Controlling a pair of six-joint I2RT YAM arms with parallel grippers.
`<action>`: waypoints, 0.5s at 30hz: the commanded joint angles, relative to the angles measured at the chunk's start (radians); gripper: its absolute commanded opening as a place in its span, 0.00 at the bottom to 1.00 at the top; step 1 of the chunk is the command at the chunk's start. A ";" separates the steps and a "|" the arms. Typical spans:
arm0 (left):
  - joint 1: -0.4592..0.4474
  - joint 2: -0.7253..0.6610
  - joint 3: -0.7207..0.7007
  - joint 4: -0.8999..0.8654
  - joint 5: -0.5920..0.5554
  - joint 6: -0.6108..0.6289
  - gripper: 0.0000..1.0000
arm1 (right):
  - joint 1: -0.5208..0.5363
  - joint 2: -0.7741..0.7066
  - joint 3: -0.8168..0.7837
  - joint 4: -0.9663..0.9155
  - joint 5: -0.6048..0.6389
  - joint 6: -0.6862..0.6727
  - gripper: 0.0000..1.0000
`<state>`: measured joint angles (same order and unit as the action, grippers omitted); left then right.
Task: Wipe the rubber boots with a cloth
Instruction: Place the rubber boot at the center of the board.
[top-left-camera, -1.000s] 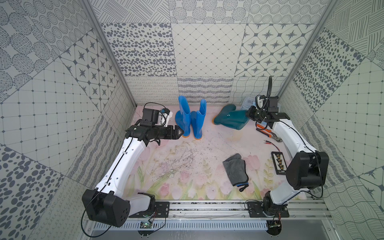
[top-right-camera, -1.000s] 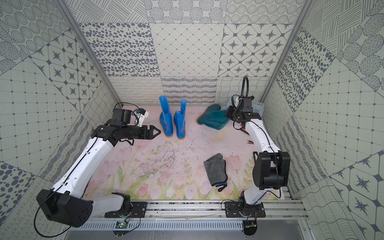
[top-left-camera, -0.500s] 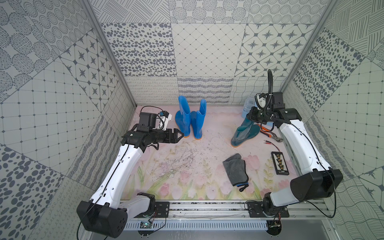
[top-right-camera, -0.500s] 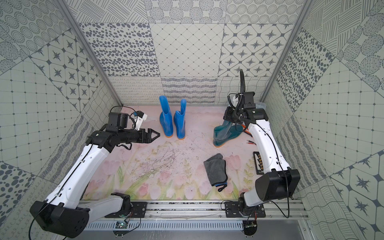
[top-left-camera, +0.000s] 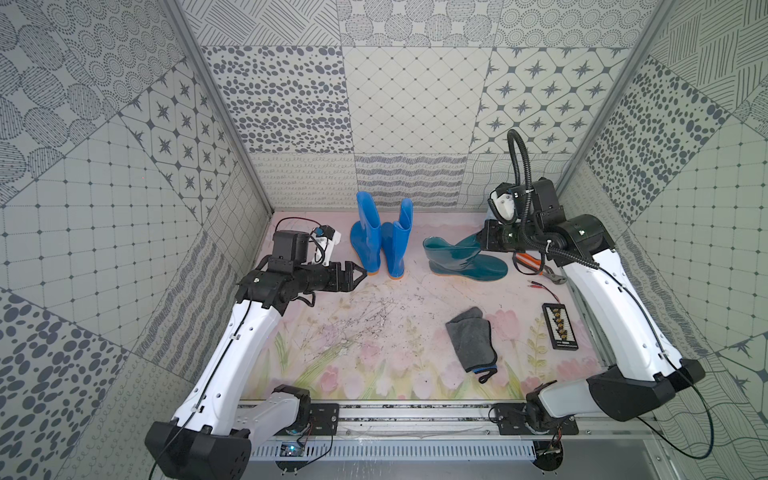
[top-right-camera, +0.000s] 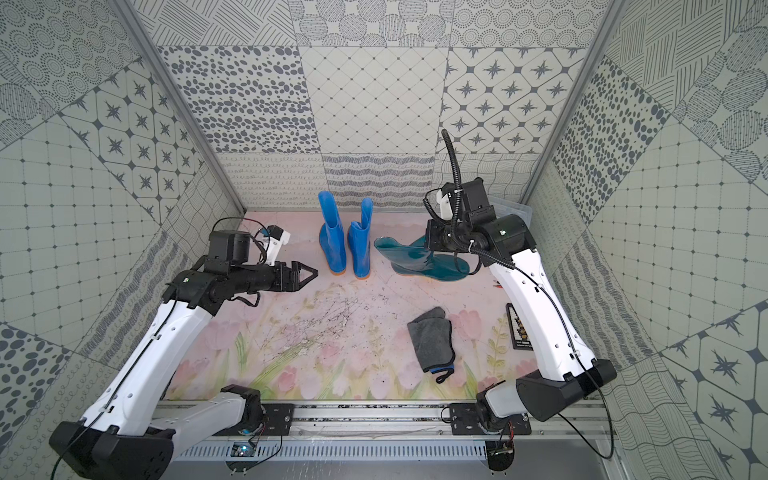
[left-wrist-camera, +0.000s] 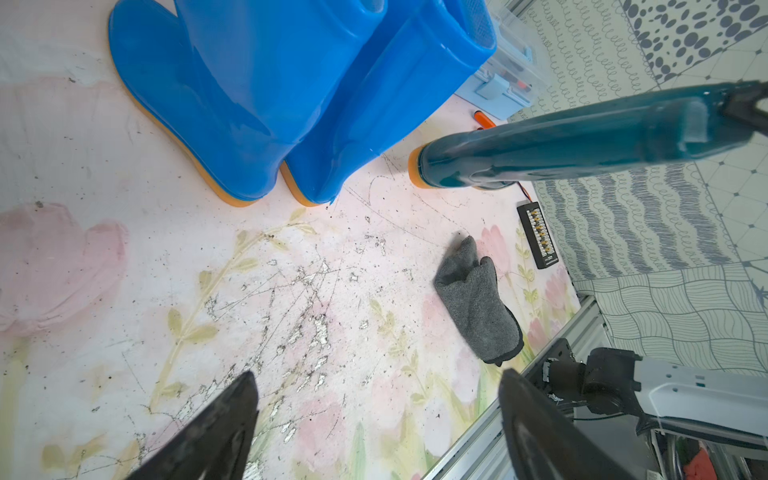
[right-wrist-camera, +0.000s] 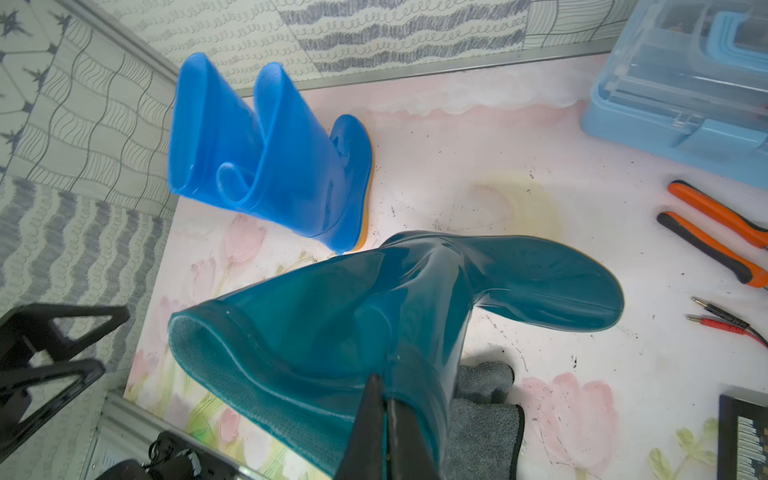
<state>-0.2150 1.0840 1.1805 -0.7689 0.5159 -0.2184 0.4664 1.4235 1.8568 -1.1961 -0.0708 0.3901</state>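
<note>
Evidently turning it, the right tool (right-wrist-camera: 384, 390) clamps the glossy teal rubber boot (right-wrist-camera: 415, 299) by its rim; the left tool (top-left-camera: 359, 275) gapes empty.

On your mat (top-left-camera: 374, 374), the pair of boots (top-left-camera: 382, 249) stands upright at the back, left of centre, side by side and touching. Just right of them, the third boot (top-left-camera: 465, 262) has its toe pointing right and its shaft leaning towards the pair. Your right gripper (right-wrist-camera: 380, 388) is at the shaft's rim. Your left gripper (top-left-camera: 363, 273) is just left of the pair. The cloth (top-left-camera: 471, 343) lies in front of the third boot, well apart. The board (top-left-camera: 560, 326) lies right of the cloth. Behind the board come the leads (top-left-camera: 540, 286), then the pliers (top-left-camera: 534, 264). The box (top-right-camera: 519, 210) sits in the back right corner.
</note>
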 joint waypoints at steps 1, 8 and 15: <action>0.006 -0.028 -0.004 -0.011 -0.099 -0.053 0.90 | 0.087 -0.040 0.073 0.003 0.067 0.020 0.00; 0.026 -0.081 -0.028 -0.033 -0.159 -0.115 0.90 | 0.260 -0.031 0.086 -0.005 0.106 0.079 0.00; 0.028 -0.149 -0.063 -0.074 -0.160 -0.133 0.78 | 0.468 0.088 0.107 0.072 0.070 0.123 0.00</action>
<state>-0.1944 0.9768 1.1343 -0.7986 0.3943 -0.3134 0.8703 1.4616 1.9110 -1.2758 0.0021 0.4843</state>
